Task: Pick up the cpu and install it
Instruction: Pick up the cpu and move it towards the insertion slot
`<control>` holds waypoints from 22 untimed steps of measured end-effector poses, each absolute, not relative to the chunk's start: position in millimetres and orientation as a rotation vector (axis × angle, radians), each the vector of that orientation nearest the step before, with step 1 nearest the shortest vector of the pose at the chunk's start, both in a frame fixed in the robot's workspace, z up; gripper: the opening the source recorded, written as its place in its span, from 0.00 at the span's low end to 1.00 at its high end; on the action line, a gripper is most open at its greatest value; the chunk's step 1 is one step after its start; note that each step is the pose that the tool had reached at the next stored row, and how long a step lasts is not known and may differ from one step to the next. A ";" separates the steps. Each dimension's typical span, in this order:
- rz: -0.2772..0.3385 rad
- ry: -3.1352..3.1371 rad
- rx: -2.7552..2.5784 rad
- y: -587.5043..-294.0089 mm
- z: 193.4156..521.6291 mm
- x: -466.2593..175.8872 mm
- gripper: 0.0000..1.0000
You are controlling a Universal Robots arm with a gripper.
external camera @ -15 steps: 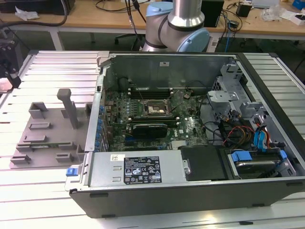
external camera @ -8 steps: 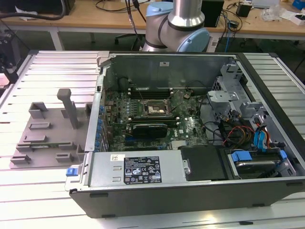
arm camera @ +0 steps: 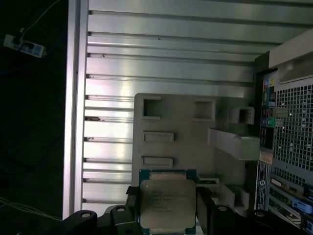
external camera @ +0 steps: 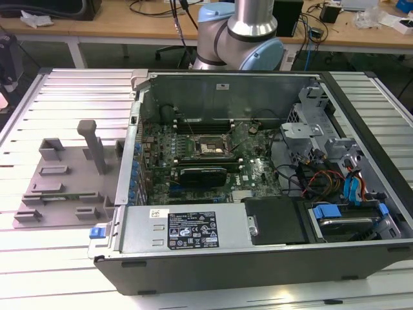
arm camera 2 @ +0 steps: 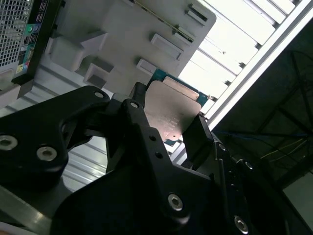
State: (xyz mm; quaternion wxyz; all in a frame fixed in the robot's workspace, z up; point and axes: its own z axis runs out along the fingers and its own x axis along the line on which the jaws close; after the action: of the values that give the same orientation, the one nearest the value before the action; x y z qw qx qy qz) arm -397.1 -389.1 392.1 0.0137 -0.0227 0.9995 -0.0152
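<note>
cpu (arm camera: 167, 203), edges clamped in pincer (arm camera: 168, 208), clear of tray (arm camera: 195, 139)

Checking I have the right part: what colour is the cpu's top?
The cpu top is pale silver, with a blue-green rim; best in the first wrist view.

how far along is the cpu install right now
Pickup looks done: in both wrist views the gripper is shut on the cpu, held over the grey fixture tray. Installing is left: in the exterior view the motherboard socket inside the computer case looks empty.
</note>
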 end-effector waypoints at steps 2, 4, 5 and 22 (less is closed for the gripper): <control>-0.047 3.113 -0.071 -389.1 392.2 -397.1 0.55; -0.047 3.113 -0.071 -389.1 392.3 -397.1 0.55; -0.047 3.113 -0.071 -389.1 392.3 -397.1 0.55; -0.049 3.114 -0.071 -389.1 392.3 -369.6 0.55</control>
State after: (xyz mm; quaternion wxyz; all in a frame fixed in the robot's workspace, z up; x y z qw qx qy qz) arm -369.6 -389.1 392.3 0.0131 -0.0228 0.9995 -0.0156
